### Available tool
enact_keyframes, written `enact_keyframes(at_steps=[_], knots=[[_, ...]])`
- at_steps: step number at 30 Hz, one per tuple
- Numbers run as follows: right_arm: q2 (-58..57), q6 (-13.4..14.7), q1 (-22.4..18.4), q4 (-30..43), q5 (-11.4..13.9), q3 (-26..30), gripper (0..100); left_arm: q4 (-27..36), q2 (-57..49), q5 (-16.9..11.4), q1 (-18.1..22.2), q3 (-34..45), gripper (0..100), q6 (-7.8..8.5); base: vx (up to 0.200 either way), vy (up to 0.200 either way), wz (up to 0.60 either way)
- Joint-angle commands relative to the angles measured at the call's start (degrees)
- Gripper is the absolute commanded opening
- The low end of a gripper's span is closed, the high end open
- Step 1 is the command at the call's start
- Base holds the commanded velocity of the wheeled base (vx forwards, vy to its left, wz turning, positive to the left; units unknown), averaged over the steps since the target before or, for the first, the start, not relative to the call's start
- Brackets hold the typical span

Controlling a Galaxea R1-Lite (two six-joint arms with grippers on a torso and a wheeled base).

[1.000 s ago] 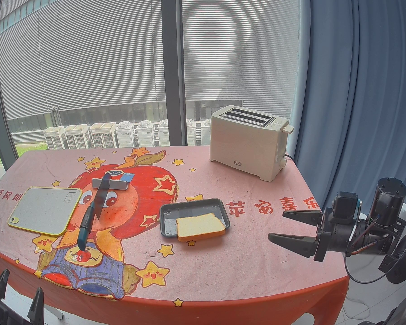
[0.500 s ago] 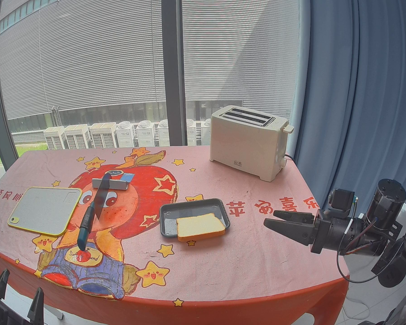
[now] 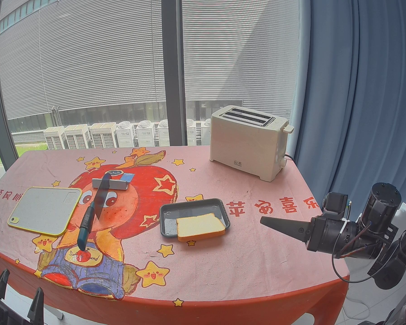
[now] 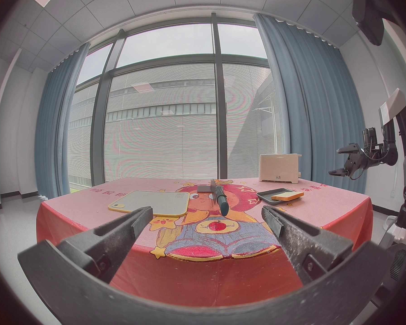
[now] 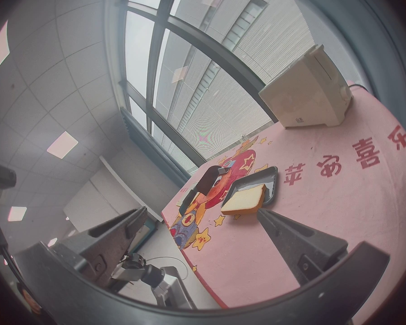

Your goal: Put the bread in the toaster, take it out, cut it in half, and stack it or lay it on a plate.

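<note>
Found right gripper released, fingers spread wide with nothing between them, hovering at the right edge of the table and pointing toward the robot's left. Located bread ahead of that gripper's fingertips, clearly apart from them, lying flat across the near part of a dark tray. Logged toaster beyond the right gripper, farther from the robot, standing upright on the cloth. Placed knife well past the bread as seen from the right gripper, blade propped on a small grey rest, handle down on the cloth. Noted cutting board just beside the knife, on the side away from the right gripper. Found left gripper low, below the table's near edge, likewise released, fingers apart and empty. Recorded cutting board and knife ahead of it, bread well off toward the right gripper.
</note>
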Motion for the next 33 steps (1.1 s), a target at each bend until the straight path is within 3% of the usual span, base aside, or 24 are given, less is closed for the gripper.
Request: enact_keyframes(at_steps=[1, 7, 13, 28, 33], knots=[[0.08, 2.14, 0.44, -0.81, -0.02, 0.50, 100, -0.01, -0.93, 0.01, 0.00, 1.01, 100, 0.00, 0.000, 0.000, 0.00], [0.70, 7.41, 0.70, -0.90, 0.07, 0.50, 100, -0.01, -0.93, 0.01, 0.00, 1.01, 100, 0.00, 0.000, 0.000, 0.00], [2.89, 9.78, 0.97, -0.98, 0.34, 0.59, 100, -0.01, -0.93, 0.01, 0.00, 1.01, 100, 0.00, 0.000, 0.000, 0.00], [8.08, 20.07, 2.28, -1.07, 0.69, -0.73, 100, -0.01, -0.93, 0.01, 0.00, 1.01, 100, 0.00, 0.000, 0.000, 0.00], [11.16, 23.93, 2.46, -5.20, 0.69, -1.52, 100, -0.01, -0.93, 0.01, 0.00, 1.01, 100, 0.00, 0.000, 0.000, 0.00]])
